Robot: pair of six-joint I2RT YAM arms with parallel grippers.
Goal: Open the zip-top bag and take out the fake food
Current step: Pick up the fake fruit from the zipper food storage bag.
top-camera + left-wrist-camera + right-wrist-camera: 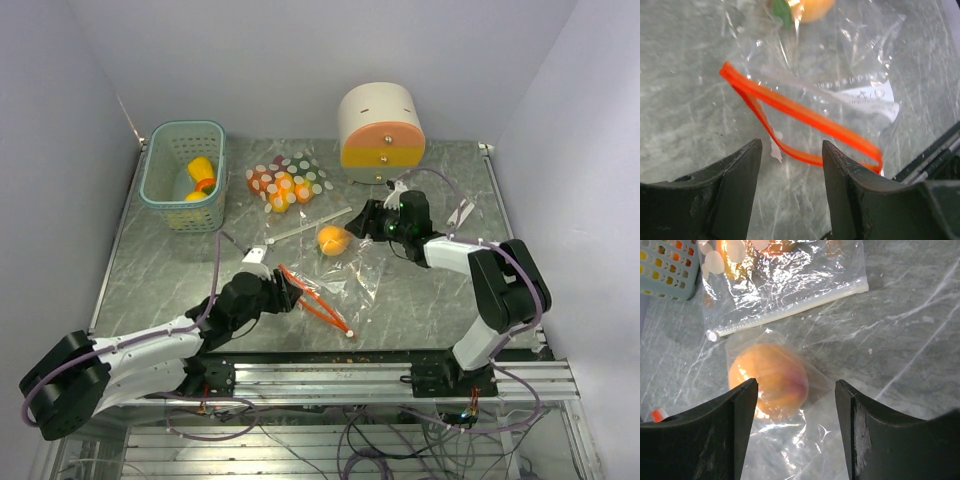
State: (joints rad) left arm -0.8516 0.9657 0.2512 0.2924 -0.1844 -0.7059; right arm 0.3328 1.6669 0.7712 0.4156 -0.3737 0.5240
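The zip-top bag lies clear and crumpled mid-table, its orange zip strip parted into an open loop. Inside its far end sits one piece of fake food, a round orange fruit; its green leaf shows at the top edge of the left wrist view. My left gripper is open at the bag's mouth, the near zip strip lying just beyond its fingertips. My right gripper is open over the bag's far end, the fruit beside its left finger, nothing held.
A second clear bag with a white zip holds more small food at the back. Left of it stands a teal basket with yellow and orange pieces. A cream-and-orange round container stands at the back right.
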